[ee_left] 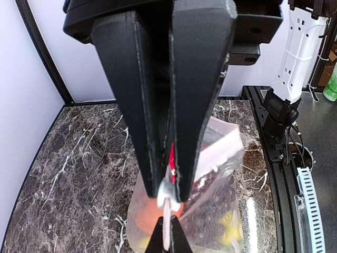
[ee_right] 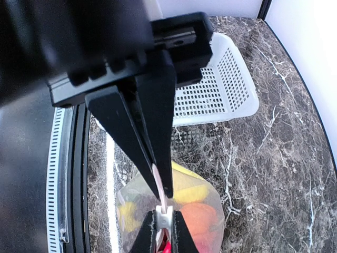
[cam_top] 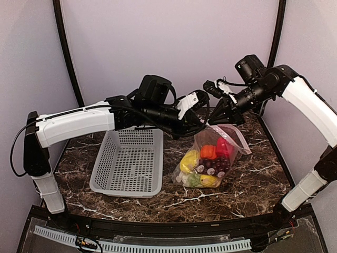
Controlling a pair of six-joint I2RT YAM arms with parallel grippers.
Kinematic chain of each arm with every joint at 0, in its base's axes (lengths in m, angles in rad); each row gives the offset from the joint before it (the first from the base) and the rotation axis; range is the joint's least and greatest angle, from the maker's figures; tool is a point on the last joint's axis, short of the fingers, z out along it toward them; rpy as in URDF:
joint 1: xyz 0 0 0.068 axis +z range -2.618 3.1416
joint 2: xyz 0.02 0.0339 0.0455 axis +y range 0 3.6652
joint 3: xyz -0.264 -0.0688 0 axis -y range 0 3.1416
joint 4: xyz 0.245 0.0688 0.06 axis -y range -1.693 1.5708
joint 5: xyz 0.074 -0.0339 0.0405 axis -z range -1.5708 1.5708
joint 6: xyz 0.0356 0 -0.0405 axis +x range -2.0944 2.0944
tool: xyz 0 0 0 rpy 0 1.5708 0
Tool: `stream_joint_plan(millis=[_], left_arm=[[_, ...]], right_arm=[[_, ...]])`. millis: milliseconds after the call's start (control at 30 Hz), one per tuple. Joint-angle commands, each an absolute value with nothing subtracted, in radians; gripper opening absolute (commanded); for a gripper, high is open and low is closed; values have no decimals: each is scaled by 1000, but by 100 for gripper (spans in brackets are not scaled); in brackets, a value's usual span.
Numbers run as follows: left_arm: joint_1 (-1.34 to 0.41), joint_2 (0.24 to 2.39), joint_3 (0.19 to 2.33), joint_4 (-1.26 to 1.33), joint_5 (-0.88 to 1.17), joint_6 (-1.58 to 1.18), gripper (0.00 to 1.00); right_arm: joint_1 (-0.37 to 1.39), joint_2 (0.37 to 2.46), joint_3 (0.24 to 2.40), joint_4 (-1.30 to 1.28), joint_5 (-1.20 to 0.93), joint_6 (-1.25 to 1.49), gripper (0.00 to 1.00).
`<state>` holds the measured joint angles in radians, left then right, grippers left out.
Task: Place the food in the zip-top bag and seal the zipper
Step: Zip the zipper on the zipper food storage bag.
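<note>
Both grippers pinch the zipper point(cam_top: 238, 138) at centre frame, left gripper point(cam_top: 201, 126) beside right gripper point(cam_top: 212, 121). The bag point(cam_top: 196, 139), food point(cam_top: 209, 153) inside, stands on the counter point(cam_top: 253, 182) right of the basket point(cam_top: 129, 161). To seal well, one gripper should anchor while the other slides along, squeezing evenly.

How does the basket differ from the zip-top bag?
The basket is white, perforated and foodless; the zip-top bag is clear and holds the food. The basket sits free; the bag is pinched by the left gripper and right gripper. Both appear to rest on the table.
</note>
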<state>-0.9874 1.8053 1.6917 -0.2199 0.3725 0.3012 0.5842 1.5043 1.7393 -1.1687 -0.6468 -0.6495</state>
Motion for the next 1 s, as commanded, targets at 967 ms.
stream_joint_plan(millis=[967], left_arm=[[-840,1612,1434,-87,295,262,1]], right_arm=[[278,1403,1627,-1335,-482,-797,0]])
